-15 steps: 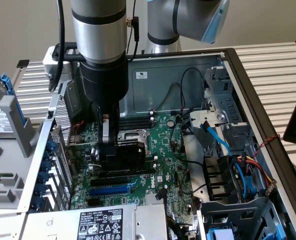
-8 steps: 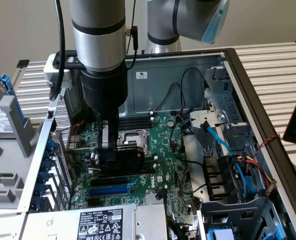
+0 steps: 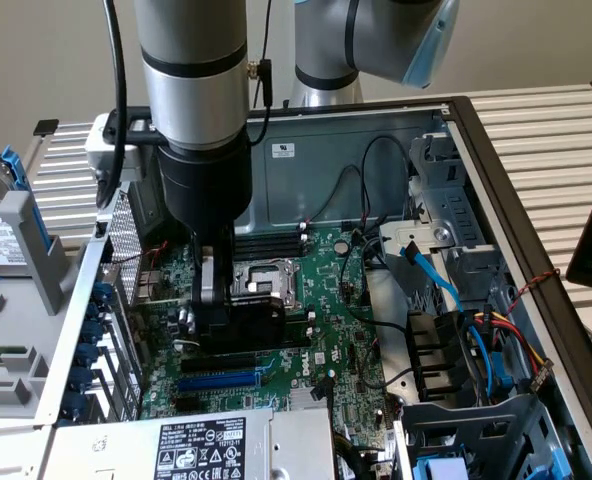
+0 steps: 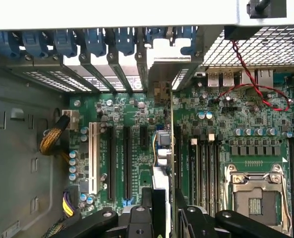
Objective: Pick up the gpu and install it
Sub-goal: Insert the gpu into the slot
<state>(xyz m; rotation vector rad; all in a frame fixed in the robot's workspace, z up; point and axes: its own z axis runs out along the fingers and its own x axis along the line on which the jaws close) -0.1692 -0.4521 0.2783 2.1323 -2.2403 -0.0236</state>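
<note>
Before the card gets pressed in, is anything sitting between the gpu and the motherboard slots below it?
Nothing visible does. The hand holds the gpu upright right at the expansion slots of the motherboard, and the red wires lie off to one side.

a pale slatted table (image 3: 556, 130) — an open computer case (image 3: 306, 180) lies flat on it.
</note>
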